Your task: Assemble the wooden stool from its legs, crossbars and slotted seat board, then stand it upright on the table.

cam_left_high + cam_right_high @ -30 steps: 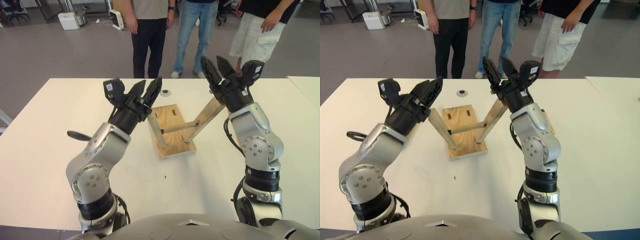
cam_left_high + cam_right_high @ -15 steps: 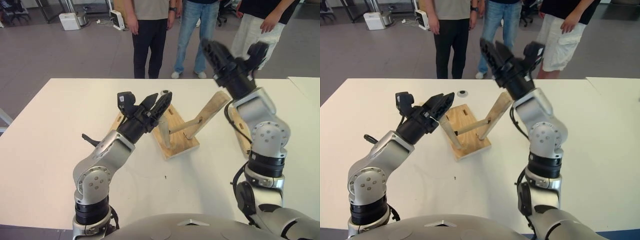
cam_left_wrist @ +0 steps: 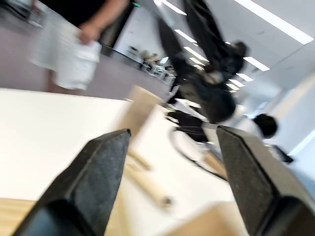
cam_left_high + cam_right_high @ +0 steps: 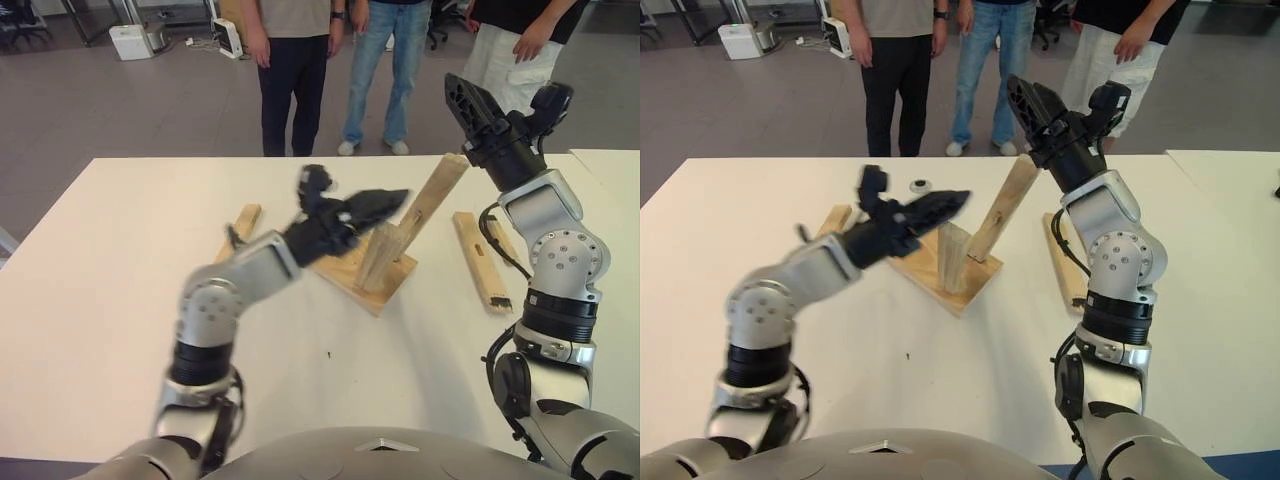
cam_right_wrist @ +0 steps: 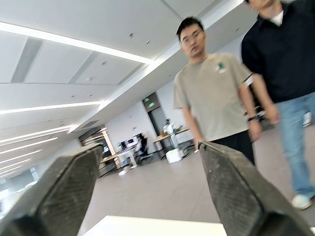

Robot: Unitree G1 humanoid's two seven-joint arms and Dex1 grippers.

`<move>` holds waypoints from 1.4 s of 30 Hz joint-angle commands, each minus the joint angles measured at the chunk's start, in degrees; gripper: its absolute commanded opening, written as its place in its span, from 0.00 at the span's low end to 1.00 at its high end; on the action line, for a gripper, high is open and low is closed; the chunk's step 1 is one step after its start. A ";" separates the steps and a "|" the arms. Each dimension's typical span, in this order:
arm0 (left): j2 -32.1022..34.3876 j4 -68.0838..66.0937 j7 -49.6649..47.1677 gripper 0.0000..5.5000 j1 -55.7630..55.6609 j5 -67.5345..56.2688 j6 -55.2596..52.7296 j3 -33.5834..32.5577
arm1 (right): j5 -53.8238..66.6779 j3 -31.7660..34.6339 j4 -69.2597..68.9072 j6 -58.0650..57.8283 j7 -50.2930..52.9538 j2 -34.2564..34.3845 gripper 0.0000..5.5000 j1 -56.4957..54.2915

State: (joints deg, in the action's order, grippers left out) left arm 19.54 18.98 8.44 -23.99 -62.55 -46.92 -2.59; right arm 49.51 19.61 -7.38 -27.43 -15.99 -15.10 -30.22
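The seat board (image 4: 345, 272) is pale bare wood, unvarnished and matt. The two legs standing in it are the same light timber, sanded smooth. The loose leg (image 4: 474, 262) matches them. The tabletop (image 4: 100, 260) is white, smooth and matt. The fingers (image 5: 64, 196) of the right end effector (image 5: 151, 146) are black with a fine grainy pad texture. The left end effector (image 3: 172, 132) looks like dull black plastic. The arm shells (image 4: 560, 255) are silver-grey with a soft sheen. The floor (image 4: 150, 100) is smooth grey
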 commanded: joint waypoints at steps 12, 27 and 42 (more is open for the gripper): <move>10.29 -80.16 21.26 0.58 -17.84 68.64 63.98 25.90 | -46.61 -23.92 13.91 22.26 -12.21 -12.91 0.66 31.28; 8.30 -84.81 36.90 0.58 -12.79 74.64 88.87 25.95 | -48.70 -26.70 34.99 31.93 -16.35 -7.66 0.66 19.43; 19.97 -44.04 51.80 0.58 -3.14 54.36 58.26 12.04 | -49.18 -22.64 46.05 39.24 -23.88 -16.22 0.66 2.31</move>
State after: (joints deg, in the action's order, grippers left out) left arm 39.85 -19.32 64.35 -20.78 -13.93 8.19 9.37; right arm 0.24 -2.39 43.84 13.11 -36.90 -28.95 -30.86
